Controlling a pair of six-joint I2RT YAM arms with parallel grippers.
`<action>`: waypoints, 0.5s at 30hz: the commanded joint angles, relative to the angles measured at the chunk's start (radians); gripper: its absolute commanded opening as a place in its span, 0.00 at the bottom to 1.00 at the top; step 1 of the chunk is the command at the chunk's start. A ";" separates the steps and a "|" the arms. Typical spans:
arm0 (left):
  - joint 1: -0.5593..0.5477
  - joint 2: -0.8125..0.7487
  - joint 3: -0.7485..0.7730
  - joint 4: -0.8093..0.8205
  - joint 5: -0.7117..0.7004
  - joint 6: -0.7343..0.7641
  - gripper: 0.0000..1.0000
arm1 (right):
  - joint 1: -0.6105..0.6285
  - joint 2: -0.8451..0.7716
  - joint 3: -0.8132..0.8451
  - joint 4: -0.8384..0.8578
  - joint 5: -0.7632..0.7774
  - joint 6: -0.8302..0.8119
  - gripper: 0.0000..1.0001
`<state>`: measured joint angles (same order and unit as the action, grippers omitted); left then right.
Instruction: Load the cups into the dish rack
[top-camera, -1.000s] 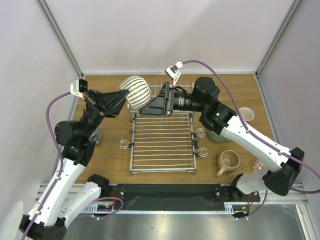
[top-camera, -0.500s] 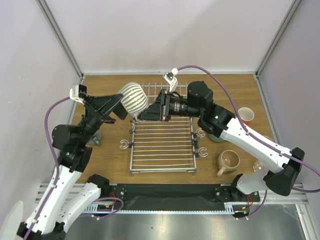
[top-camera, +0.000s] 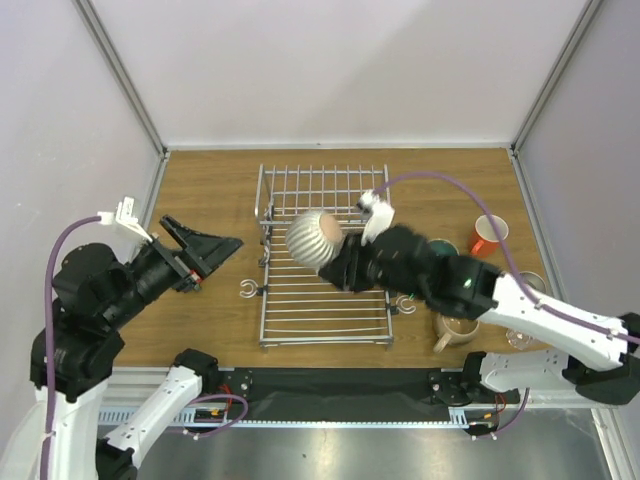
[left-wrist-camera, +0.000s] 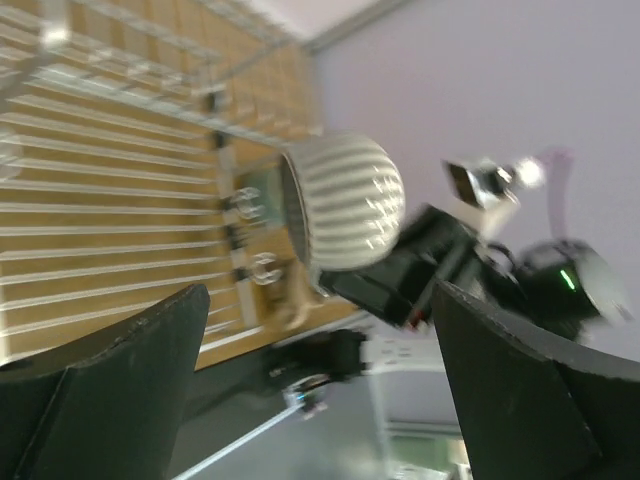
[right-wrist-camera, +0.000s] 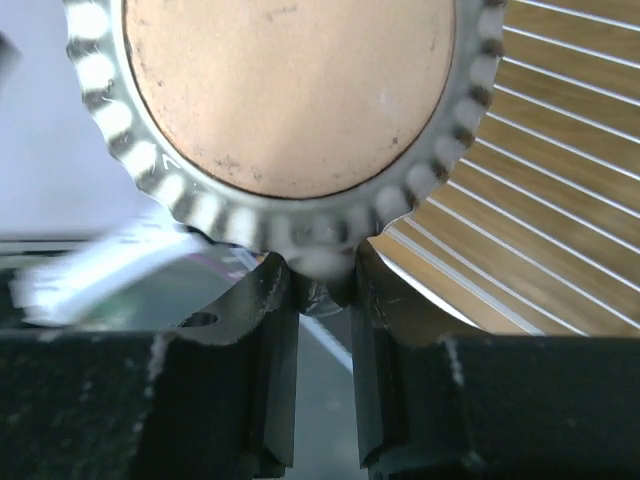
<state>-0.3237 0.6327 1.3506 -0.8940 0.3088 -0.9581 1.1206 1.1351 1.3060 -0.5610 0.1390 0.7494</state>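
- Top external view: the ribbed cup (top-camera: 316, 236) has changed hands. Half a second ago both grippers met on it at the rear left of the dish rack (top-camera: 325, 300); now only the right gripper (top-camera: 345, 262) has it.
- The left gripper (top-camera: 222, 243) has let go and pulled back to the left of the rack, well apart from the cup. Its jaws are spread wide with nothing between them. Its wrist camera sees the cup from a distance, through that gap.
- The right gripper is closed narrowly on the cup's edge. Its wrist view shows the ribbed rim pinched between the two jaws, and the cup's tan round face fills the upper middle of the picture.
- The cup has also moved forward. It now hangs over the rack where the upright tines meet the flat slats, near the middle. It seems not to rest on the wires, though its height cannot be told.
- My reading is that the handover is done and the cup is about to be placed, a move that falls to the right arm alone.
- A beige mug (top-camera: 458, 322) and a red-orange cup (top-camera: 490, 232) wait on the table (top-camera: 200, 180) right of the rack, so most of the loading remains.
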 joint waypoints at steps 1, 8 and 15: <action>0.006 0.033 0.096 -0.365 -0.183 0.179 0.98 | 0.187 0.037 -0.055 -0.016 0.420 -0.088 0.00; 0.006 0.012 0.140 -0.486 -0.254 0.171 0.95 | 0.396 0.213 -0.123 0.058 0.732 -0.045 0.00; 0.006 0.009 0.170 -0.530 -0.231 0.194 0.90 | 0.384 0.409 -0.082 0.088 0.774 -0.091 0.00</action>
<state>-0.3237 0.6453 1.4876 -1.3334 0.0814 -0.8013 1.5181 1.5227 1.1599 -0.5785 0.7578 0.6682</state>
